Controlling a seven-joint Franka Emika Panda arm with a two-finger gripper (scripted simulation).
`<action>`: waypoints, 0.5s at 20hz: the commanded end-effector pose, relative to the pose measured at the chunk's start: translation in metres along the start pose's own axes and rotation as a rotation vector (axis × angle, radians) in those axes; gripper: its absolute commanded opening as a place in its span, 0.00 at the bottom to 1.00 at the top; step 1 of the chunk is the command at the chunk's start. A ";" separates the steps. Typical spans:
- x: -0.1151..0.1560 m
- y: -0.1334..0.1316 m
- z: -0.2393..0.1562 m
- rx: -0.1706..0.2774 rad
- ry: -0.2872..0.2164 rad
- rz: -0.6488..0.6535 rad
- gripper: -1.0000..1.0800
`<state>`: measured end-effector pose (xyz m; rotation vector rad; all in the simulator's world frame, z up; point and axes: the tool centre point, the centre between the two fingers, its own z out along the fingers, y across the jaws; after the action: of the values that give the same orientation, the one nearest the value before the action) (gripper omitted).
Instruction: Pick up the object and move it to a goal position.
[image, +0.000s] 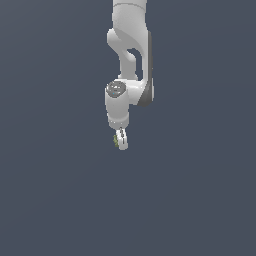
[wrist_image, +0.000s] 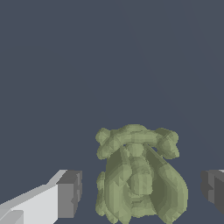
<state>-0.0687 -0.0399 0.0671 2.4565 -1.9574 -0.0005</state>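
Note:
The object (wrist_image: 140, 175) is a small lumpy olive-green clump with a knobbly surface. In the wrist view it sits between my two dark finger pads (wrist_image: 70, 194), with a narrow gap on each side. My gripper (wrist_image: 141, 192) is open around it and touches it on neither side. In the exterior view the white arm reaches straight down, and the gripper (image: 120, 140) points at the floor. There only a sliver of the object (image: 115, 142) shows, at the fingers' edge on the exterior view's left. No goal marker is in view.
A plain dark grey-blue surface (image: 200, 200) fills both views. Nothing else stands on it.

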 end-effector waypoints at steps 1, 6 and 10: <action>0.000 0.000 0.010 0.000 0.000 0.001 0.96; 0.000 0.000 0.017 0.000 0.000 0.001 0.96; 0.000 0.000 0.017 0.000 0.000 0.001 0.00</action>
<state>-0.0679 -0.0394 0.0509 2.4564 -1.9596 0.0009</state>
